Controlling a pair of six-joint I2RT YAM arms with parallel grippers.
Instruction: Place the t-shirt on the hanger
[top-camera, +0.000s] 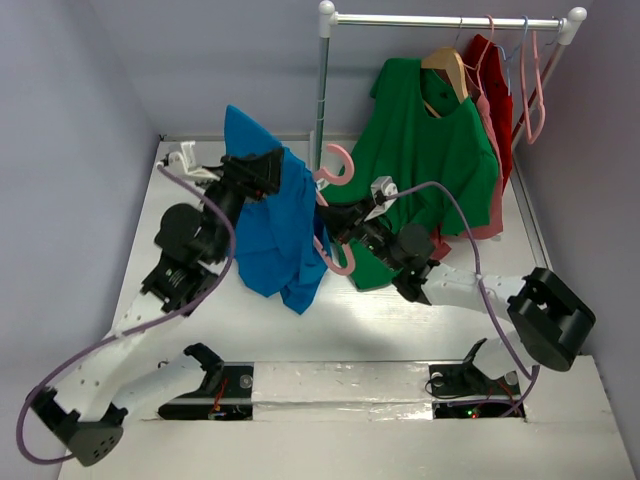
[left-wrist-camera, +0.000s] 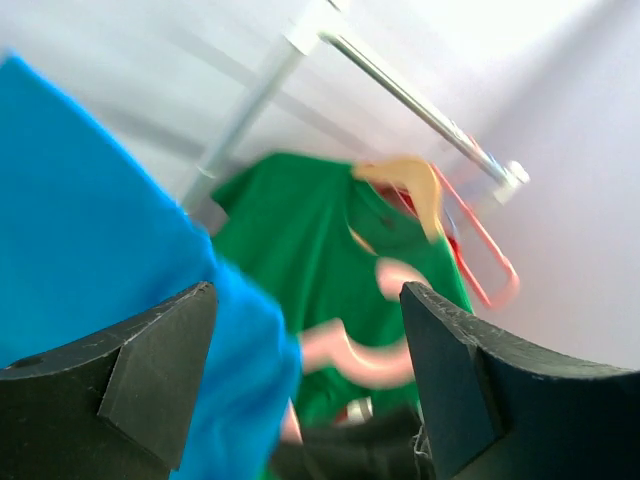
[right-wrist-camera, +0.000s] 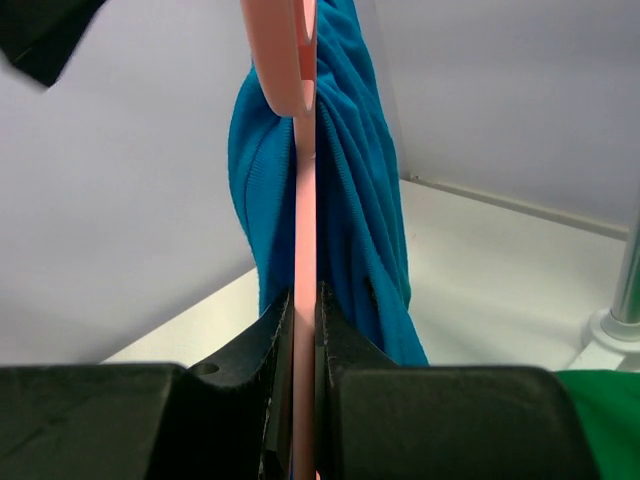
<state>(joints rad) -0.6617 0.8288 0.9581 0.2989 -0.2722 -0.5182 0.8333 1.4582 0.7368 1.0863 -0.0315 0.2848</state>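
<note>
– Shirt (top-camera: 275, 235) first: where does it hang?
– Just left of the post (top-camera: 322, 90), clear of the table (top-camera: 400, 325). It is a blue bunch, one corner poking up and the hem drooping low.
– And the hanger (top-camera: 350, 160)?
– Right against the shirt, on its post side. Its pink hook curls up beside the post's lower end. The right wrist view shows it edge-on, with blue folds on both sides of it and behind it. Whether its arm sits inside the shirt, I cannot tell.
– Who holds it?
– The right pincer (top-camera: 335, 222). Its jaws are closed tight on the hanger's thin bar, one finger (right-wrist-camera: 272, 335) on each side, with no gap showing.
– The left pincer (top-camera: 255, 175)?
– Left of the post too, at the shirt's upper edge. Its jaws stand wide apart with nothing clamped. Blue cloth lies beside one finger (left-wrist-camera: 150, 380) only, and what shows between the fingers is blurred.
– What is further out?
– Right of the post a green shirt (top-camera: 430, 150) hangs from the rail (top-camera: 450, 20) on a wooden hanger (top-camera: 445, 62). A red shirt (top-camera: 505, 110) hangs behind it, farther from the post.
</note>
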